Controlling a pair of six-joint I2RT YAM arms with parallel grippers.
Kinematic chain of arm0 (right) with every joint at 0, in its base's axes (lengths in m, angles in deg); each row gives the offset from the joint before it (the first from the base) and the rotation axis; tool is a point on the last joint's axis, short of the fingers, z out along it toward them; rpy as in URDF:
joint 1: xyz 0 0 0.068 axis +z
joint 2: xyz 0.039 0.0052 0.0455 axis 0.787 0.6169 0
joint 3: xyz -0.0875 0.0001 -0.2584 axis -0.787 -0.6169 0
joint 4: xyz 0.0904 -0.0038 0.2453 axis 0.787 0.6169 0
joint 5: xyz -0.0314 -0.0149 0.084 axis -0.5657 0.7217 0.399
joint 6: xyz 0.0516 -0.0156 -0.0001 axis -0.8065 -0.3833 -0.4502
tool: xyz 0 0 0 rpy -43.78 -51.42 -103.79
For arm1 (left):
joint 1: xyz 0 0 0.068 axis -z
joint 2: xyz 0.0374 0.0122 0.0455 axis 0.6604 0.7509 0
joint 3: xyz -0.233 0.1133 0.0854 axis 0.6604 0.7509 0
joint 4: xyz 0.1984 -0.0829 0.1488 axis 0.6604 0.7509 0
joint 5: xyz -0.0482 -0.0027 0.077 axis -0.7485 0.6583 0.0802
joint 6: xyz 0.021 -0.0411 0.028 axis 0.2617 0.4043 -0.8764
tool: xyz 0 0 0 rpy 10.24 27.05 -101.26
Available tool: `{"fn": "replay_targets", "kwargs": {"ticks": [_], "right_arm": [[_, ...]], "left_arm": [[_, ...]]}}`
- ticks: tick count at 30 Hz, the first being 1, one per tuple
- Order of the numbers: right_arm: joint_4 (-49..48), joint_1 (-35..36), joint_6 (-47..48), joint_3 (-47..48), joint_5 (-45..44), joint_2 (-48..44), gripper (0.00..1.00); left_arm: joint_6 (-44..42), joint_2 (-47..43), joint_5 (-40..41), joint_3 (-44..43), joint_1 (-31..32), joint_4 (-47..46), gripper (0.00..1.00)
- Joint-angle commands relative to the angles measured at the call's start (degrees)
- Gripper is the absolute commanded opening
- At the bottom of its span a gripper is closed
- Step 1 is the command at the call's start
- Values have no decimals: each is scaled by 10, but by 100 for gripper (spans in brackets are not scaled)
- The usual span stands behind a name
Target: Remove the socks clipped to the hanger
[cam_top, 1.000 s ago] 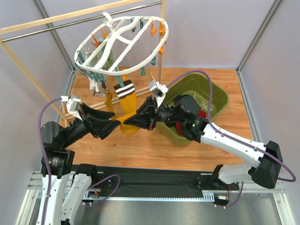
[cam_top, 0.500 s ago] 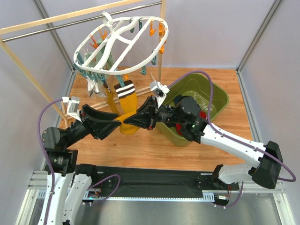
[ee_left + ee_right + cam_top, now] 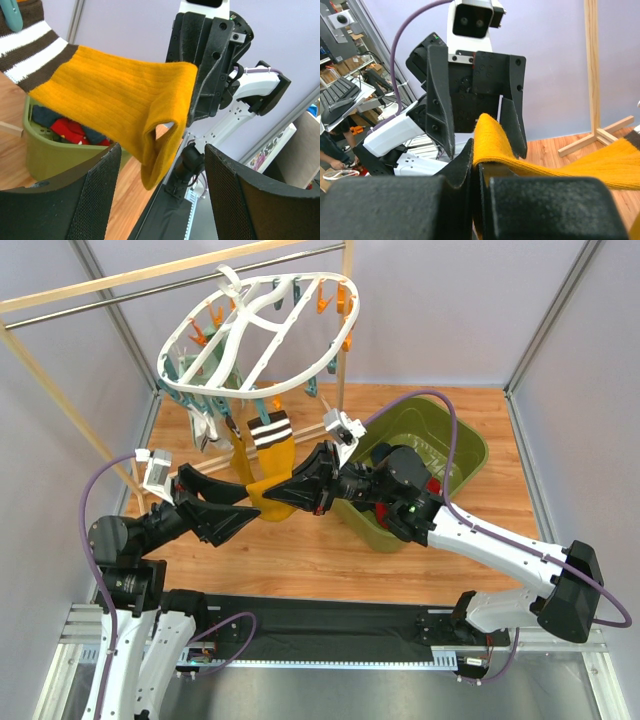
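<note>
Gripping the mustard sock (image 3: 272, 462), right jaws clenched, left jaws released; its cuff not yet unclipped, several socks (image 3: 207, 428) left on the hanger (image 3: 232, 390).

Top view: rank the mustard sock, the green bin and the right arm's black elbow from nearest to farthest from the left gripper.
1. mustard sock, right at the tips of the left gripper.
2. green bin, off to the right.
3. black elbow, far right, toward the near edge.
</note>
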Motion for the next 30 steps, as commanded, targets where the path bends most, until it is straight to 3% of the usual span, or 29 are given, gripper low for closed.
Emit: {"fn": "replay_targets", "kwargs": {"ticks": [1,3,5,6,7,10,12,14,17,24,30], "right_arm": [[-47,4,-13,-4,-7,4,0],[-48,4,-18,1,0,10,0],[-47,4,-21,7,13,19,0],[-47,5,-21,7,12,21,1],[-44,4,-20,8,12,23,6],[-12,4,2,24,7,28,8],[2,5,8,34,7,35,11],[13,5,13,41,4,38,28],[51,1,37,45,-23,35,32],[149,-26,86,81,-83,26,65],[204,-69,126,173,-41,50,66]], "left_arm": [[-23,7,-1,-17,-1,16,74],[-18,9,3,-12,-1,8,73],[-19,9,11,-10,-2,5,62],[-20,10,13,-11,-1,8,45],[-25,10,12,-13,-1,12,34],[-67,7,16,-29,-1,90,0],[-112,4,28,-48,-2,133,0],[-139,-3,44,-62,-1,175,0],[-171,-4,67,-85,-1,239,0],[-227,-3,118,-111,-1,340,0],[-248,-3,116,-117,-1,368,0]]}}
